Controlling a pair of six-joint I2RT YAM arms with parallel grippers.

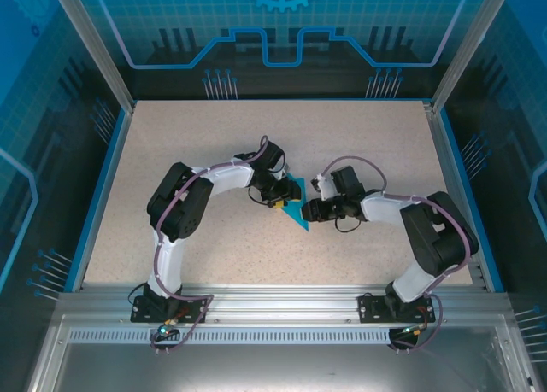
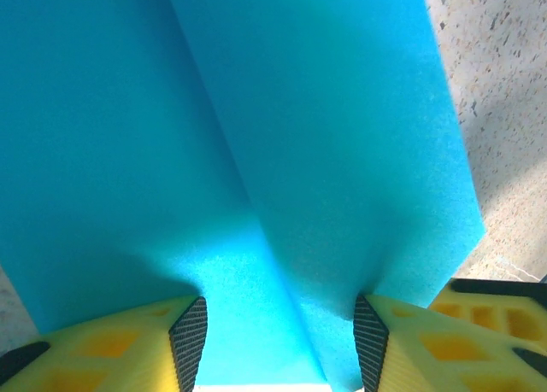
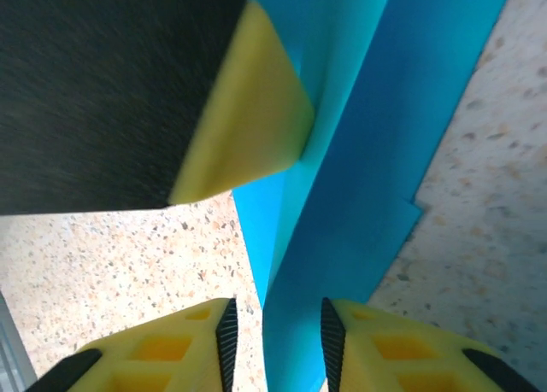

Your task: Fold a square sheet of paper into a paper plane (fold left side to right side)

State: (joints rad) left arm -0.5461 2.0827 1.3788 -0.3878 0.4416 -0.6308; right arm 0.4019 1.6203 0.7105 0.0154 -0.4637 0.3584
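Sheet: the square sheet of paper (image 1: 296, 209), part-folded, lies mid tabletop (image 1: 197, 136).
Left gripper (image 2: 278, 336): on the sheet, jaws half-wide, straddling its crease.
Right gripper (image 3: 275, 328): at the sheet's edge, jaws narrow around a raised flap, seemingly not clamping it.
Risk: the loose flap may spring back and skew the fold.

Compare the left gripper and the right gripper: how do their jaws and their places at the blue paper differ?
The left gripper holds its jaws wider apart than the right gripper. From above, the left one meets the blue paper from its left side, the right one from its right side. Both are open, with paper between their fingertips.
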